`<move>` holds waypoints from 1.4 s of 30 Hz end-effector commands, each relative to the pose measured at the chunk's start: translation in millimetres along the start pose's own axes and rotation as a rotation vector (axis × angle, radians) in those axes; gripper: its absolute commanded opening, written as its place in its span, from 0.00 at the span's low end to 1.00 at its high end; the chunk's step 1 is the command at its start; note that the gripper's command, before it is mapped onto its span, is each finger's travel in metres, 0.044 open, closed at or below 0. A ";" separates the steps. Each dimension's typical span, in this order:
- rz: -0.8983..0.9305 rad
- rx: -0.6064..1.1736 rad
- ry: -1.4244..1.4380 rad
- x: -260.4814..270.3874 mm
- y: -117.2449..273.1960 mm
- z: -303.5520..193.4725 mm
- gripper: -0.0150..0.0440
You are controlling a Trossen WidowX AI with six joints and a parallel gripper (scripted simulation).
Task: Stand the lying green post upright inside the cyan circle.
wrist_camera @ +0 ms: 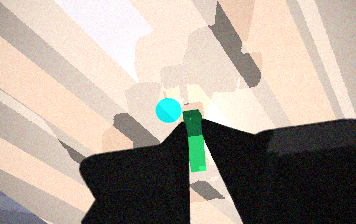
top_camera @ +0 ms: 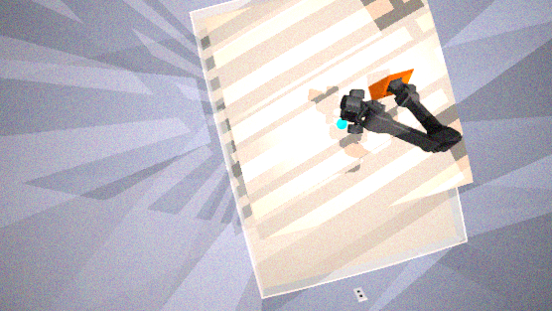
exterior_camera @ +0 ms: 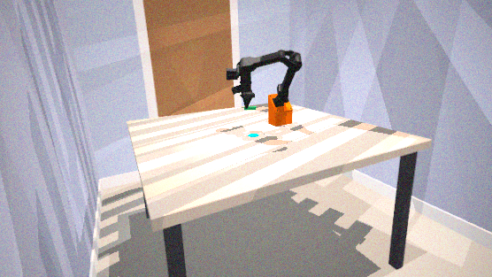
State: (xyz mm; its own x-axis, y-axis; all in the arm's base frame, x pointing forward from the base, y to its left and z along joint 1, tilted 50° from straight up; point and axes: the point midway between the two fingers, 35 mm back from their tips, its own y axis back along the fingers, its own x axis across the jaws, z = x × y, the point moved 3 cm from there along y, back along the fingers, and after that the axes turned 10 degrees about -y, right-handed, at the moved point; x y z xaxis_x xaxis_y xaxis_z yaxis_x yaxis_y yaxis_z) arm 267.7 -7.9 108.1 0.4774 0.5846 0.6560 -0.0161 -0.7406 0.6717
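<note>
Above the table [exterior_camera: 212, 164], gripper [wrist_camera: 196, 150] clamps green post [wrist_camera: 195, 142].

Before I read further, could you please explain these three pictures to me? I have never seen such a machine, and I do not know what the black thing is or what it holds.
The black thing is a robot arm. It stands on an orange block at the far side of a striped table. At its end is a gripper, two fingers that close like tongs.

The first picture looks straight down from above. The second is taken from the side of the room. The third comes from a small camera on the arm's wrist, so the two dark shapes there are the fingers seen from close by.

Between them is a green post, and the gripper is shut on it. On the table lies a small cyan circle, the place where the post should stand. In the wrist picture the post's tip appears just beside that circle.
</note>
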 end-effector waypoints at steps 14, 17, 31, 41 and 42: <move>0.022 0.017 -0.099 26.9 -2.6 -34.2 0.29; 0.017 0.017 -0.099 26.8 -3.1 -34.7 0.29; -0.076 -0.004 -0.090 22.7 -13.1 -40.8 0.29; -0.140 -0.026 -0.083 19.6 -19.5 -44.5 0.29; -0.146 -0.029 -0.082 19.3 -20.1 -44.9 0.29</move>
State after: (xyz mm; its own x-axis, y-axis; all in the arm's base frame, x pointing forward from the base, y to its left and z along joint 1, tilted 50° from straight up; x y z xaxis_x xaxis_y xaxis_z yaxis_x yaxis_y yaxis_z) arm 241.5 31.5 124.3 0.5493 0.6403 0.5369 0.0303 -0.6574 0.7529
